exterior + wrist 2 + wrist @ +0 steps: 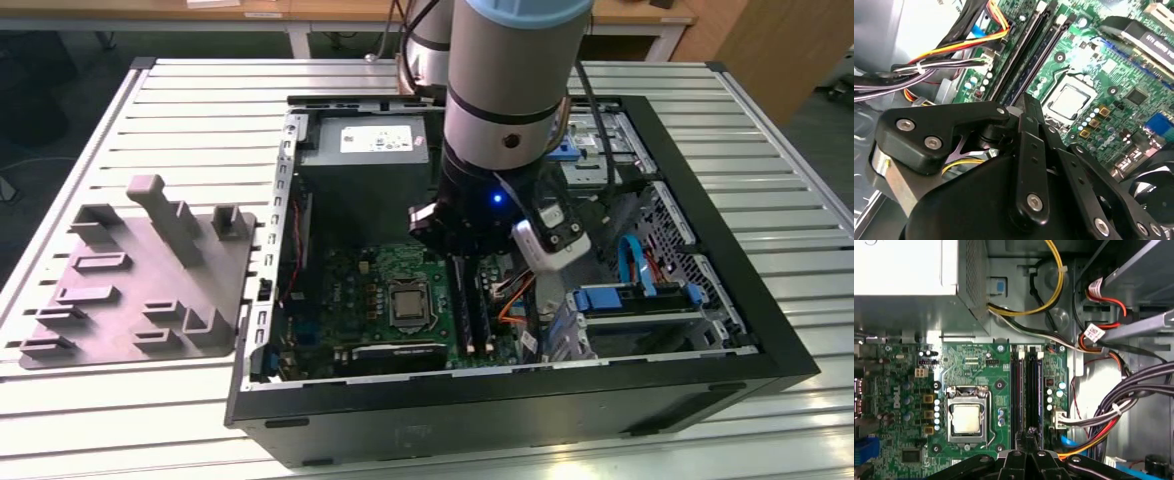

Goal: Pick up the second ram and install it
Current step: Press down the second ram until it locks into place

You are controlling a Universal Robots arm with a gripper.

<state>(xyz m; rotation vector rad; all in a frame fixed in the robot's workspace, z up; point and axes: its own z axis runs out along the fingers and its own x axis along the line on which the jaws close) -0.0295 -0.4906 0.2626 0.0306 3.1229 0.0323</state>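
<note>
My gripper (1030,432) is down inside the open computer case, over the near end of the two long memory slots on the green motherboard (979,365). Its black fingers (1026,107) are pressed together, so it is shut. The second ram (1029,70), a slim dark blue stick, stands on edge in one of the slots, running away from my fingertips. In the first wrist view the second ram (1034,390) lies in line with the fingers. I cannot tell whether the fingertips touch it. In the exterior view my gripper (461,250) hangs just above the slots.
The processor socket (966,417) lies beside the slots. The power supply (363,143) sits at the back of the case. Bundled cables (1114,410) run close on the slots' other side. Drive bays (641,290) fill the exterior view's right. A grey parts holder (140,280) lies outside the case.
</note>
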